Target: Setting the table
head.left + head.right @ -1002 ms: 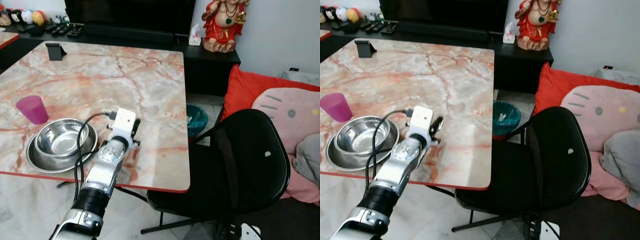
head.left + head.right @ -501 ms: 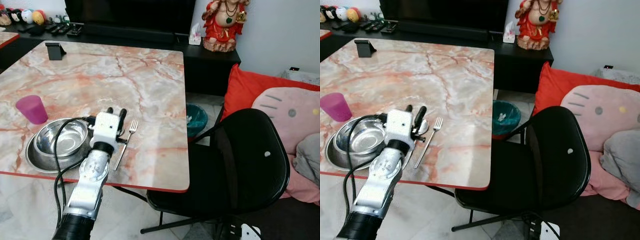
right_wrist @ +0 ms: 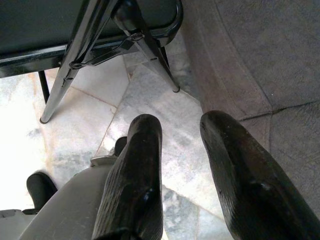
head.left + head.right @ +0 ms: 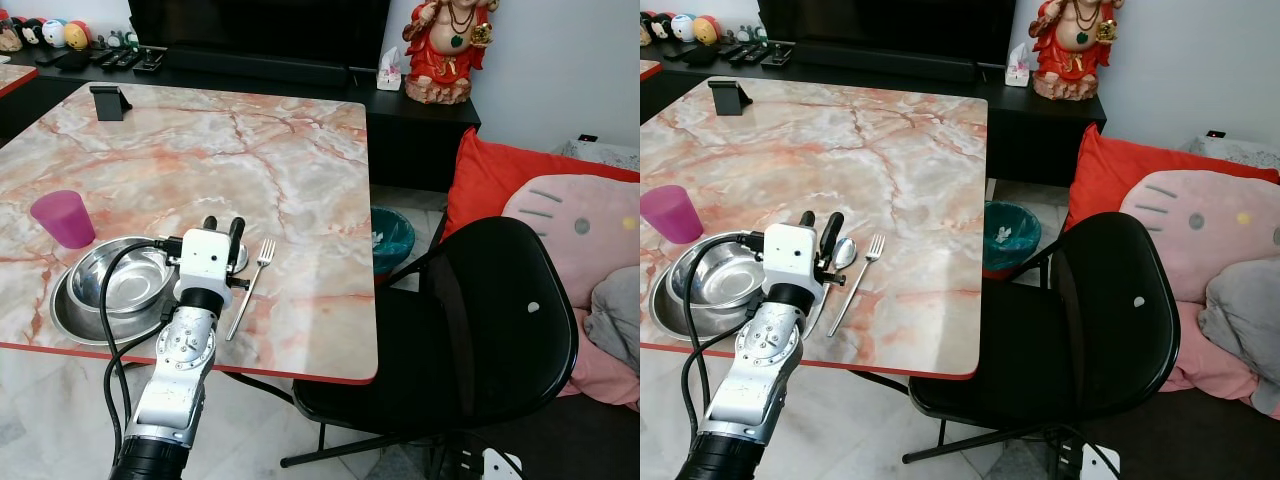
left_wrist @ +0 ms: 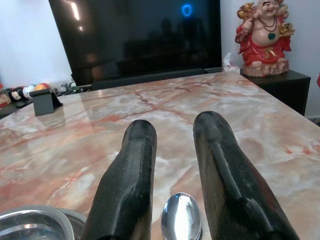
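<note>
**Place setting on the marble table, left arm over the spoon**

A translucent purple plastic cup (image 4: 64,218) is standing near the left edge of the pink-veined marble table with a red rim (image 4: 300,150). Just in front of it, a round stainless-steel bowl (image 4: 118,280) is sitting inside a wider, shallow steel dish (image 4: 75,318), close to the table's near edge.

Just right of the bowl, the left gripper (image 4: 224,232) is hovering over the tabletop at the end of the silver arm, black cable looping beside the wrist. Its two black fingers (image 5: 131,165) are standing parted with nothing between them, and the shiny bowl of a silver metal spoon (image 5: 181,216) is lying on the table under the gap. Beside the spoon, on its right, a silver metal fork (image 4: 248,290) is lying flat, tines pointing toward the far side of the table. A small black stand (image 4: 109,101) is resting at the far left corner.

Right of the table, a black folding chair (image 4: 480,320) is standing on pale floor tiles, with a red cushion (image 4: 490,175) and a pink cat-face pillow (image 4: 585,225) behind it. A red and gold laughing figurine (image 4: 445,45) is sitting on the dark cabinet.

The right gripper (image 3: 180,145) is hanging low beside the chair legs, fingers spread and empty.
</note>
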Available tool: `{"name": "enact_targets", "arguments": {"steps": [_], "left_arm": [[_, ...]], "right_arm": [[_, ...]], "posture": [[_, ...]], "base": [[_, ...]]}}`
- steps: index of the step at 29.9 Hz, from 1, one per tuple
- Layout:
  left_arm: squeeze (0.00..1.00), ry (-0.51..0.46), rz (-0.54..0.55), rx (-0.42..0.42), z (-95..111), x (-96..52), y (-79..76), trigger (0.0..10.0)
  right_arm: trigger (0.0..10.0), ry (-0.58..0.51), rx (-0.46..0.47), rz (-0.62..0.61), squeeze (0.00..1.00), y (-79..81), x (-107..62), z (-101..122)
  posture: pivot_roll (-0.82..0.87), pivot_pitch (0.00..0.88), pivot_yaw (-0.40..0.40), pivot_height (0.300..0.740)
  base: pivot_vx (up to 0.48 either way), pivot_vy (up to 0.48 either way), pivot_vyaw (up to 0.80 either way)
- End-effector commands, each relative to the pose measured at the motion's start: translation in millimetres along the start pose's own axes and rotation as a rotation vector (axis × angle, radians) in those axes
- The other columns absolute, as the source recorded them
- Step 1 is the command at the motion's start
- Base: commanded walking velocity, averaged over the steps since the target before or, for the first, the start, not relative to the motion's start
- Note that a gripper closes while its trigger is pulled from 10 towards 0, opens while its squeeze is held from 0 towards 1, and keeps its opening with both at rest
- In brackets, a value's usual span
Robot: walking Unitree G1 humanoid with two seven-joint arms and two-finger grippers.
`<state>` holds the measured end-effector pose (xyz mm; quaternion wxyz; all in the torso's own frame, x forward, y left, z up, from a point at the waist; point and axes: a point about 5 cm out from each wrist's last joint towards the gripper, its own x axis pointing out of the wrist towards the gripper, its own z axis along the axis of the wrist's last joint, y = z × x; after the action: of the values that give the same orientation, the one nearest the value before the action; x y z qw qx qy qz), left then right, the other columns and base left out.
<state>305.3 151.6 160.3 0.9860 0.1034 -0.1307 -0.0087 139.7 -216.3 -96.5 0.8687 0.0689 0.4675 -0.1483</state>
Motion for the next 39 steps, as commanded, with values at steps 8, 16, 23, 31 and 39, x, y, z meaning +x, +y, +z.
{"name": "enact_targets", "arguments": {"steps": [8,16,23,31,39], "left_arm": [[0.0,0.006,0.024,-0.007,2.3,1.2,3.9,10.0],[0.0,0.011,0.021,-0.012,2.4,1.5,2.4,10.0],[0.0,0.011,0.022,-0.012,2.9,1.4,1.9,10.0],[0.0,0.009,0.024,-0.012,3.5,1.7,2.0,10.0],[0.0,0.0,0.027,-0.013,5.7,2.5,2.4,10.0]], "right_arm": [[10.0,-0.007,0.006,-0.01,0.0,-2.6,0.4,2.6],[10.0,-0.008,0.007,-0.01,0.0,-2.7,0.4,2.6],[10.0,-0.007,0.005,-0.01,0.0,-3.1,0.3,2.4],[10.0,-0.007,0.003,-0.009,0.0,-3.2,0.3,2.6],[10.0,-0.007,0.003,-0.009,0.0,-3.2,0.3,2.5]], "posture": [[0.08,0.0,-0.072,0.74],[0.08,0.0,-0.072,0.74],[0.08,0.0,-0.073,0.74],[0.09,0.0,-0.075,0.74],[0.09,0.0,-0.075,0.74]], "base": [[0.0,0.0,0.0],[0.0,0.0,0.0],[0.0,0.0,0.0],[0.0,0.129,0.0],[0.0,0.274,0.0]]}}
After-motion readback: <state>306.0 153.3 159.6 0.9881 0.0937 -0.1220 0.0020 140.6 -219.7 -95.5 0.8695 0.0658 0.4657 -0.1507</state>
